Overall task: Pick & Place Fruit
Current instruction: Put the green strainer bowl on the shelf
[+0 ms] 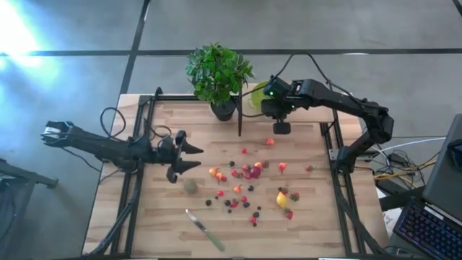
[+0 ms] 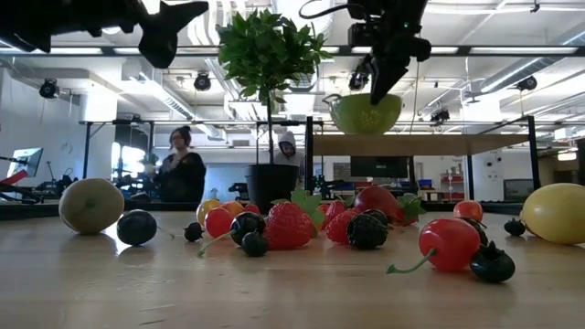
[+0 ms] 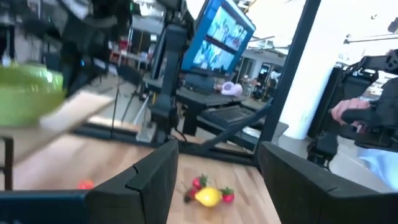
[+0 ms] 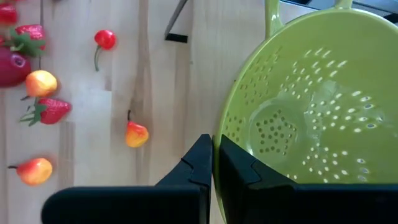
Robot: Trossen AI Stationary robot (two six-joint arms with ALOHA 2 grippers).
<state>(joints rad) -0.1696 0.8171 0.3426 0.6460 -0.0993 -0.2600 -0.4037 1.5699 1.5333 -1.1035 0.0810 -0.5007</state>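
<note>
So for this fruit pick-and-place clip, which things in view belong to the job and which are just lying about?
Job:
- scattered toy fruit, including lemon and dull-green ball
- green colander, rim clamped by right gripper
- left gripper, open above the table

Lying about:
- potted plant
- green-handled knife

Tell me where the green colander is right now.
The green colander hangs above the table's far right side, beside the potted plant, its rim pinched by the right end effector.
</note>
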